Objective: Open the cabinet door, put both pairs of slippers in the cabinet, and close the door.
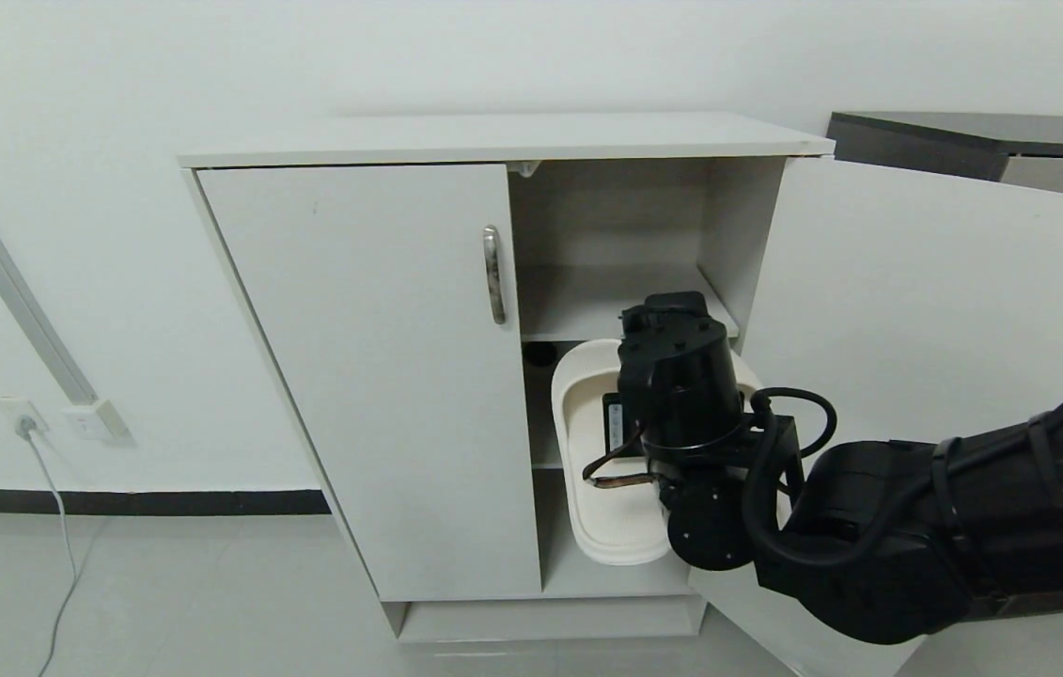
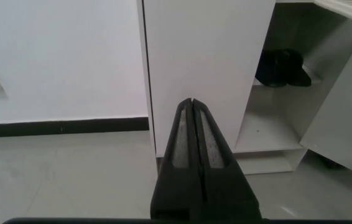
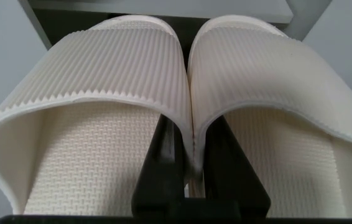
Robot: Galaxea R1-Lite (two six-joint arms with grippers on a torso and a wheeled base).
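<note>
At the open right half of the cabinet [image 1: 371, 376], the right pincer [image 3: 193, 158] clamps the pair of cream slippers [image 3: 114, 68] by their touching inner strap edges, likely light, soft foam best pinched there, while the left pincer [image 2: 191, 109] hangs clenched, empty.

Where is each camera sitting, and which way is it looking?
Head: up high, looking down at the cabinet; the right arm shows.
Left wrist: low, facing the cabinet's front; shut left claw shows.
Right wrist: behind the right claw, which pinches the cream slippers, facing into the cabinet.
Shared: head and right wrist both see the slippers.
</note>
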